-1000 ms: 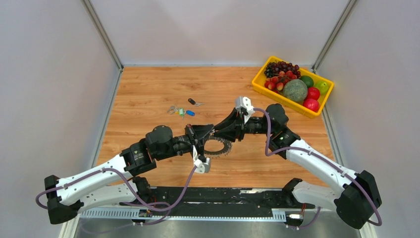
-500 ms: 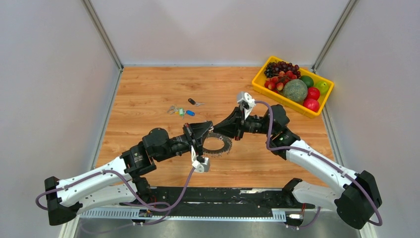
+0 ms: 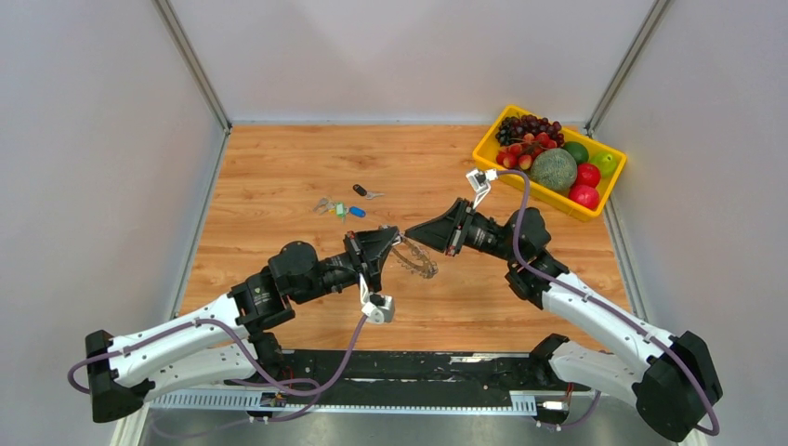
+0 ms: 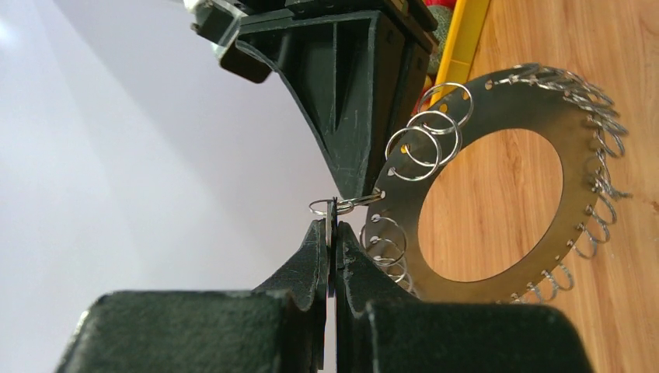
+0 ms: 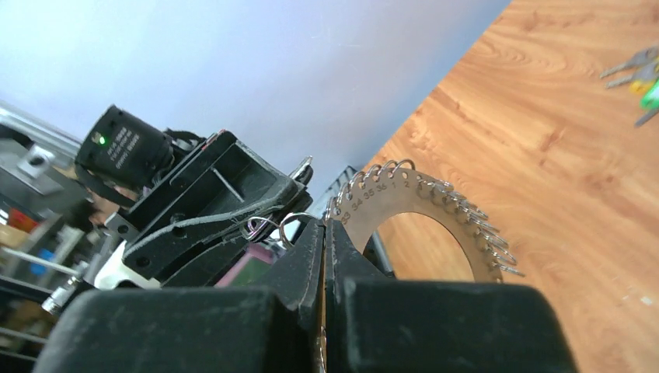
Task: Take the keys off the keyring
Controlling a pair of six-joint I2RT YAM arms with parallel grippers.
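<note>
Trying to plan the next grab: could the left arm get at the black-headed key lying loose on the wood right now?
Probably not yet. The way to the black-headed key looks free, but the left gripper is shut at the rim of the keyring, holding it tilted with the right gripper.

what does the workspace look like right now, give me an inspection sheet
surface: wooden table, light planks
job's things: keyring held tilted between both grippers, a key on it seen edge-on in the left gripper; keys lie loose in a small cluster on the table beyond it, a black-headed key apart from them
clutter: yellow tray of fruit at the far right
grippers: left gripper shut on a key hanging from a split ring at the keyring's rim; right gripper shut on the rim, facing it
cables: purple cable loops along each arm, apart from the keyring
surroundings: grey walls on three sides
</note>
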